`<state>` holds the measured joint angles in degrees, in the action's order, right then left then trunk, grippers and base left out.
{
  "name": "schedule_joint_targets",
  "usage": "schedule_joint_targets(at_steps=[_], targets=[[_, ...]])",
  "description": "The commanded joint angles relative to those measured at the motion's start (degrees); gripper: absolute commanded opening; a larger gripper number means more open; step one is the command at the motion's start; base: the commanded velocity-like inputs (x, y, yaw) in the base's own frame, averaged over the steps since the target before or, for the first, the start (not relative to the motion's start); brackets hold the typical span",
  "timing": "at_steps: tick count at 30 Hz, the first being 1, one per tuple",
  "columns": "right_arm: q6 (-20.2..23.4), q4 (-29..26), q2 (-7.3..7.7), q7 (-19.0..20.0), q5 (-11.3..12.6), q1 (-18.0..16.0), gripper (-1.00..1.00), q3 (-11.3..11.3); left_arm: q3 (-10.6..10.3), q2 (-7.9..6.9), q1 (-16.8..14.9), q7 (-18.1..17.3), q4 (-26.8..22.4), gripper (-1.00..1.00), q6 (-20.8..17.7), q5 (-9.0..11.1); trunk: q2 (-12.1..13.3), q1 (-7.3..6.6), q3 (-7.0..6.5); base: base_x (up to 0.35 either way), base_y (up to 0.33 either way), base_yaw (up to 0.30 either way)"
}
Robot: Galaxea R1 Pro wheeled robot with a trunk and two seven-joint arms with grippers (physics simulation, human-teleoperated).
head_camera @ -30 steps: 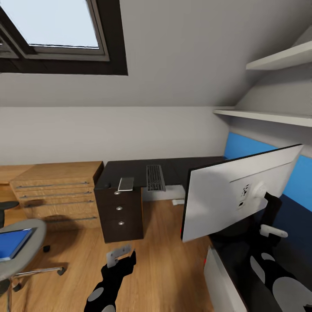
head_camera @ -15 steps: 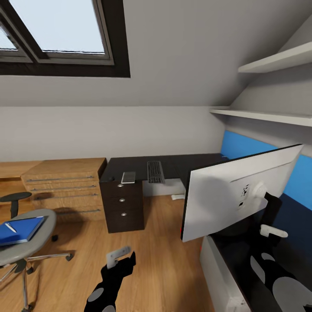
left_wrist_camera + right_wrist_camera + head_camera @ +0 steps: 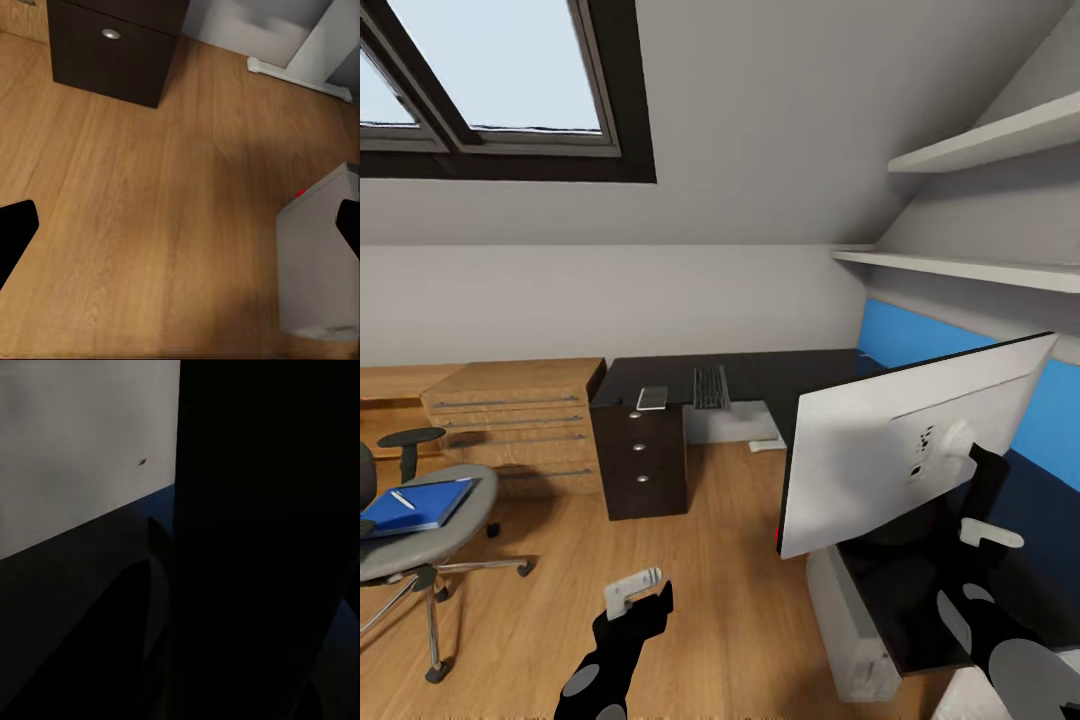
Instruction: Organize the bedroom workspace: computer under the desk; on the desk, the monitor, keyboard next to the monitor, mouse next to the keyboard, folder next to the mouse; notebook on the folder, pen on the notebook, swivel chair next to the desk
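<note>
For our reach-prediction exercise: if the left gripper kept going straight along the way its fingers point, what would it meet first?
Probably the bare wooden floor: the left gripper is open and points down at it. The white computer case lies off to one side.

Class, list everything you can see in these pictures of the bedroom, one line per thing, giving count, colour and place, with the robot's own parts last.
monitor: one, white back, carried at right, held by its stand.
desk: one, black, against the far wall.
keyboard: one, dark grey, on the desk.
drawer unit: one, dark brown, under the desk's left end.
wooden dresser: one, light wood, left of the desk.
swivel chair: one, grey, at left on the floor.
folder: one, blue, on the chair seat.
pen: one, white, on the folder.
computer: one, light grey, on the floor.
shelves: two, white, right wall.
skylight: one, dark frame, upper left.
left gripper: one, open, above the floor.
right gripper: one, black, at the monitor's stand.
</note>
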<state>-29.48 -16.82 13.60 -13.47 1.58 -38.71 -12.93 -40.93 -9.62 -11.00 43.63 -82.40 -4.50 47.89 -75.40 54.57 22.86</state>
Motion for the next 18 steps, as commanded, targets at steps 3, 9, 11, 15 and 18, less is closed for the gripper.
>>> schedule_joint_targets(at_steps=[3,9,11,15,18], targets=[[-0.3,0.0,0.02,-0.1,0.3,-0.1,-1.0,-0.1,-0.1,-0.05,-0.1,0.4,-0.1,1.0,-0.3,0.1,0.0,-0.02,0.07,-0.217,-0.278,0.089],[-0.3,0.0,0.02,-0.1,0.3,-0.1,-1.0,-0.1,0.0,-0.05,-0.1,0.3,0.0,1.0,-0.3,0.1,0.0,-0.02,0.07,-0.167,-0.237,0.166],[-0.4,0.0,0.02,-0.1,0.3,-0.1,-1.0,-0.1,0.0,-0.05,-0.1,0.3,0.0,1.0,-0.3,0.1,0.0,-0.02,0.07,-0.046,-0.067,0.218],[-0.3,0.0,-0.02,0.0,0.3,-0.1,-1.0,-0.1,0.0,-0.05,-0.1,0.3,0.0,1.0,-0.2,0.2,0.0,-0.02,0.07,-0.008,-0.012,0.23],[-0.3,0.0,-0.01,0.0,0.3,-0.1,-1.0,-0.1,0.0,-0.05,-0.1,0.4,0.0,1.0,-0.3,0.2,0.0,-0.02,0.07,-0.001,-0.002,0.233]])
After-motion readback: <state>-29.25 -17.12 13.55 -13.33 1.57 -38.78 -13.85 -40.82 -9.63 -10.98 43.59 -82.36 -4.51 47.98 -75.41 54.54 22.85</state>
